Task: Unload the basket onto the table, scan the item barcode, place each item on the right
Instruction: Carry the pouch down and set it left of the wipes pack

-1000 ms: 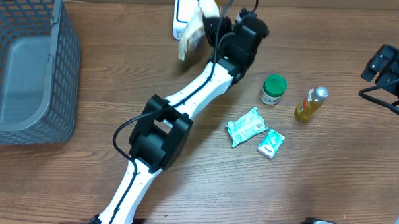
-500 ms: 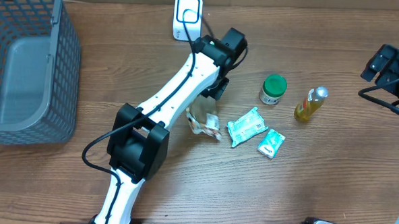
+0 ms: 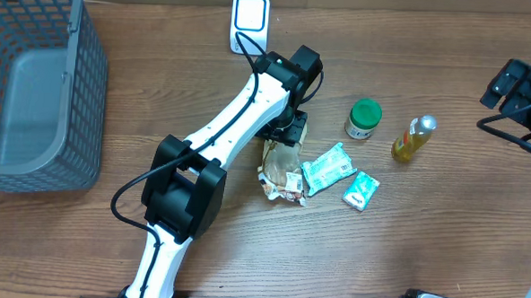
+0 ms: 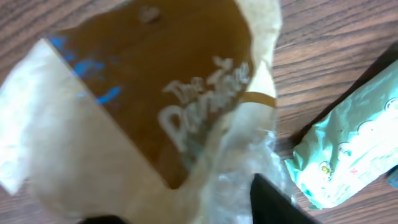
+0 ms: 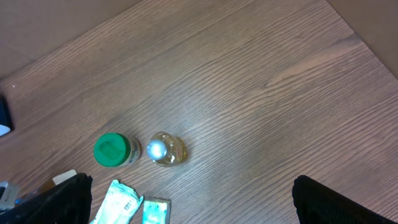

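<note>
- The left gripper (image 3: 290,130) has its fingers (image 4: 273,202) apart over one end of the snack bag (image 3: 282,170). They are not squeezing it.
- The crinkly brown and cream snack bag is being let go just above the middle of the desk (image 3: 440,255).
- A mint-green packet (image 3: 329,168) lies just beside the bag, with a smaller green packet (image 3: 361,191) next to it.
- A green-lid jar (image 3: 364,119) and a yellow bottle (image 3: 413,139) stand nearer the right edge.
- The white scanner (image 3: 250,18) stands at the far edge.
- A grey basket (image 3: 79,96) sits at the left edge.
- The right gripper (image 5: 189,193) is wide open, over by the right edge.
</note>
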